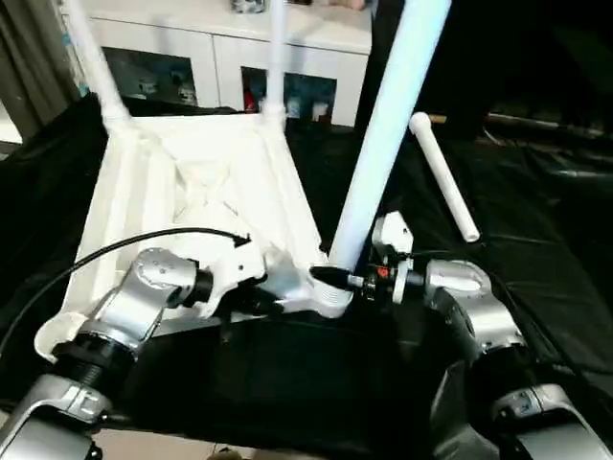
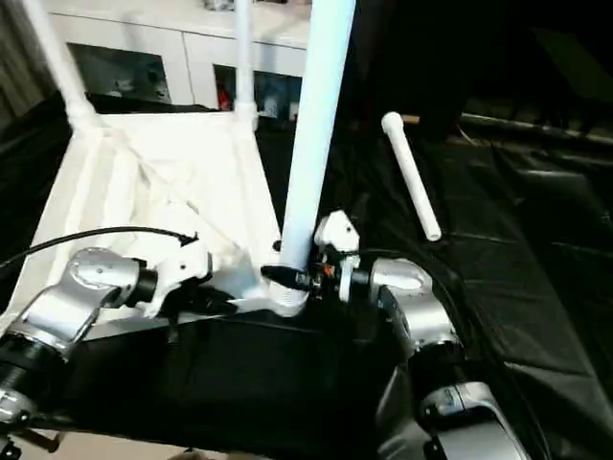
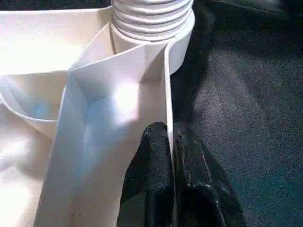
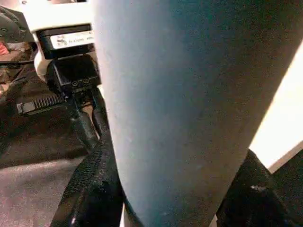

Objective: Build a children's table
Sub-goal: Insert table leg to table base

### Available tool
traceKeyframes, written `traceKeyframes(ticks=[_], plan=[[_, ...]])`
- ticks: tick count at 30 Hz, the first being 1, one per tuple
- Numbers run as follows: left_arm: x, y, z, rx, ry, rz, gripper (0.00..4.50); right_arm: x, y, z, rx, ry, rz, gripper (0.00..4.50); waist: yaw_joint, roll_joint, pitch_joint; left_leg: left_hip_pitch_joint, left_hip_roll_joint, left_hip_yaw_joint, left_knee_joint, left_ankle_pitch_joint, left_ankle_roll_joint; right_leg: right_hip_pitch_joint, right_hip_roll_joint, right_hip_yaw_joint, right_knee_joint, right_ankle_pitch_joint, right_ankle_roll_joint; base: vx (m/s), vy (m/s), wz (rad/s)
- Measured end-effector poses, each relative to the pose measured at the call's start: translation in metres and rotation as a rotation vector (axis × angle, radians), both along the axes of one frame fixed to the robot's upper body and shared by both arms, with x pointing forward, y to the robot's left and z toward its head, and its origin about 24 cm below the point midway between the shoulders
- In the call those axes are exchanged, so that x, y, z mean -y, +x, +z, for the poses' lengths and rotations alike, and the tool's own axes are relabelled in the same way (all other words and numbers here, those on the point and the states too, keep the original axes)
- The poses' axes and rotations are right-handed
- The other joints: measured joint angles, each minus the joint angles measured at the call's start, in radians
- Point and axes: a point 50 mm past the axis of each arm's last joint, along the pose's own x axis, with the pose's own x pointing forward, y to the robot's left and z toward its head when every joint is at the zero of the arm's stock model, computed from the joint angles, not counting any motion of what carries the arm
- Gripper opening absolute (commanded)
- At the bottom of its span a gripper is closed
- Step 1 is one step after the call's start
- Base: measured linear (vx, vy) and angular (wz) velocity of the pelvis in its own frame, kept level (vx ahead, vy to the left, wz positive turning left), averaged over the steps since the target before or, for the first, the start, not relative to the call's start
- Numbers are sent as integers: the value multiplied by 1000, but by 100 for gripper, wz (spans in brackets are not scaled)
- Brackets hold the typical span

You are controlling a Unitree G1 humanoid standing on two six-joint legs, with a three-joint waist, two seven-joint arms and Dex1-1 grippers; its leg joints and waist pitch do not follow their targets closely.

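Leg (image 1: pixel 383 134) stands nearly upright in the near corner socket (image 1: pixel 330 299), your right tool (image 1: pixel 337 279) grasping its base, left tool (image 3: pixel 171 142) clenched on the tabletop rim (image 3: pixel 166 94) alongside.

The white label (image 4: pixel 64 40) on the left gripper's camera housing carries print too small to read

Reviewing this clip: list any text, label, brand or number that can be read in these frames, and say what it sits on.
No text can be read.
In the right wrist view, a white label on the left gripper carries dark print, too blurred to read.
The tabletop, the three fitted legs, the loose leg and the cabinet show no lettering.
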Motion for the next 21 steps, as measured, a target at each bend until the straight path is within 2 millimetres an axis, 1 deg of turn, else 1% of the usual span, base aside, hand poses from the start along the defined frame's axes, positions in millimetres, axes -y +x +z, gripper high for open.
traceKeyframes(ticks=[2, 4, 6, 9, 11, 14, 16, 20, 21], plan=[[2, 3, -2, 14, 8, 27, 0, -2, 6, -1, 4, -8, -54, 191, -3, 0, 0, 8, 0, 0, -1, 0, 0, 5, 0, 0, 0, 0, 0, 0, 0, 0], [7, 8, -5, 47, 21, 74, 0, -5, 15, -3, 6, -30, -153, 191, -8, -1, 2, 15, 0, 0, -2, 0, -1, 5, 0, 0, 0, -5, 8, -55, -2, -4], [11, 12, -5, 66, 29, 109, 0, -7, 21, -3, 4, -37, -225, 190, -14, -1, 3, 16, 0, -2, -3, 0, -1, 4, 0, -1, -3, -5, 8, -30, 1, -4], [19, 17, -6, 81, 33, 166, 0, -7, 29, -3, -8, -31, -332, 190, -24, 0, 4, 15, 0, -5, -7, 0, -1, 4, 0, -4, -14, -5, 8, 0, 0, 0], [29, 21, -7, 71, 25, 240, 0, -8, 36, -3, -34, -23, -436, 190, -31, 2, 4, 15, -1, -4, -7, 0, -1, 3, -1, -2, -17, -5, 8, 0, 0, 0], [53, 26, -9, 56, 13, 351, 0, -5, 46, -3, -72, -10, -608, 190, -37, 2, 5, 15, -4, -2, -6, 0, -1, 3, -3, 1, -21, -5, 8, 0, 0, 0], [68, 27, -9, 51, 5, 420, 0, -2, 51, -3, -96, 3, -705, 190, -37, 4, 5, 14, -5, -2, -7, 0, 0, 3, -3, 1, -24, -4, 7, 0, 0, 0], [92, 27, -9, 25, -18, 522, 0, 2, 57, -1, -112, 12, -814, 190, -32, 4, 3, 13, -5, 1, -7, -1, 1, 5, -4, 1, -26, -1, 1, 0, 0, 0], [96, 27, -8, 23, -23, 543, 0, 0, 58, 0, -113, 18, -828, 190, -31, 5, 3, 11, -5, 1, -7, -1, 1, 6, -4, 1, -26, 5, -7, 56, -4, -1]])
